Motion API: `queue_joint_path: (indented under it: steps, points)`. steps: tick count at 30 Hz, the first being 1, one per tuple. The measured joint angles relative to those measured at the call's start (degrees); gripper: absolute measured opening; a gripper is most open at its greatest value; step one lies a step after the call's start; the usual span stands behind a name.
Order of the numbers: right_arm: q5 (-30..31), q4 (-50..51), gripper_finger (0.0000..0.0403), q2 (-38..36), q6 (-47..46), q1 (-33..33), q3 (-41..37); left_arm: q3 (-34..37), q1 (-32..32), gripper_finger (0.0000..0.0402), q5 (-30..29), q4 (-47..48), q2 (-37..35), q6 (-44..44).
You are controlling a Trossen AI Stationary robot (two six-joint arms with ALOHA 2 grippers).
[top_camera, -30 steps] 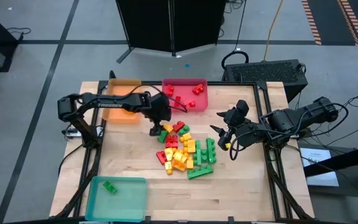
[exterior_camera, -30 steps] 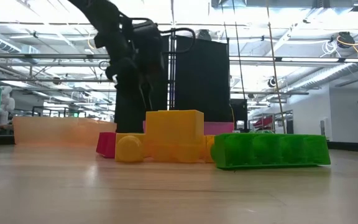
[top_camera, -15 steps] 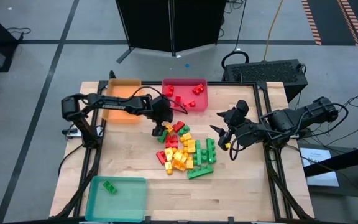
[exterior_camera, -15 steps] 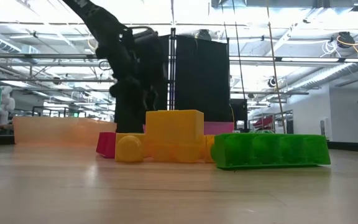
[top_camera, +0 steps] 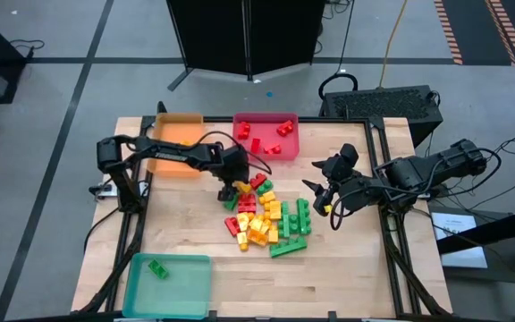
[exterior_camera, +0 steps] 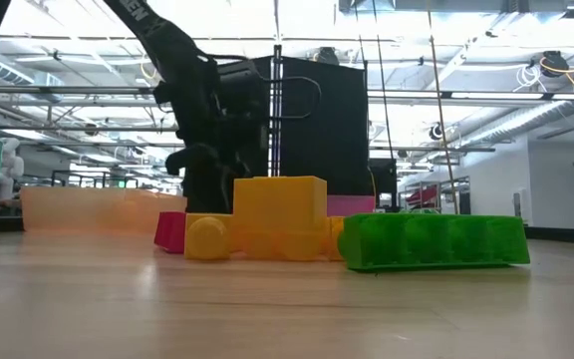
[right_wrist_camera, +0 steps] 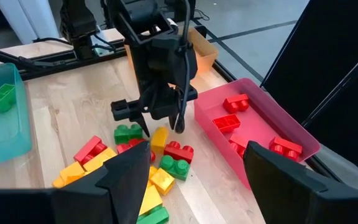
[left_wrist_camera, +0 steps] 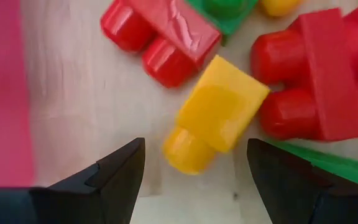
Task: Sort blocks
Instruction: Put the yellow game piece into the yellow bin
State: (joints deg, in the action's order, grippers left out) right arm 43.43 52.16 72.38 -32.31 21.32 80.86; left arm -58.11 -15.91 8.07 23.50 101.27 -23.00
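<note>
Left gripper (top_camera: 232,190) is down at the far-left edge of the pile of small studded red, yellow and green plastic blocks (top_camera: 265,217) mid-table. Fingers spread wide, holding nothing.

Left wrist view shows what the top camera can't: a short yellow block (left_wrist_camera: 215,114) lies on the wood between the two finger tips (left_wrist_camera: 118,169), untouched, with a red block (left_wrist_camera: 161,34) just beyond it and another red one (left_wrist_camera: 319,81) beside it.

Right wrist view has the left gripper (right_wrist_camera: 156,121) standing over that same yellow block (right_wrist_camera: 159,138), and red blocks in the translucent red tray (right_wrist_camera: 298,140). One green block sits in the teal tray (top_camera: 168,284), near left; orange tray (top_camera: 178,120) is far left.

Right gripper (top_camera: 323,194) is parked right of the pile, wide open, empty.

Versus 1 s ago: left gripper has dropped lower into the pile's edge; right arm and pile unchanged.
</note>
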Motion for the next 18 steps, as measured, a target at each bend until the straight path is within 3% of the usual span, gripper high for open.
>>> queue_joint_path:
  steps: [10,18]
  points:
    - [0.0,0.0,0.0249,0.0,0.2,0.0,0.0,0.0,1.4,0.0283,-0.9,-2.4,0.0,-2.0]
    - [0.0,0.0,0.0249,0.0,0.1,0.0,0.0,0.0,1.4,0.0283,1.7,-3.5,0.0,-3.0]
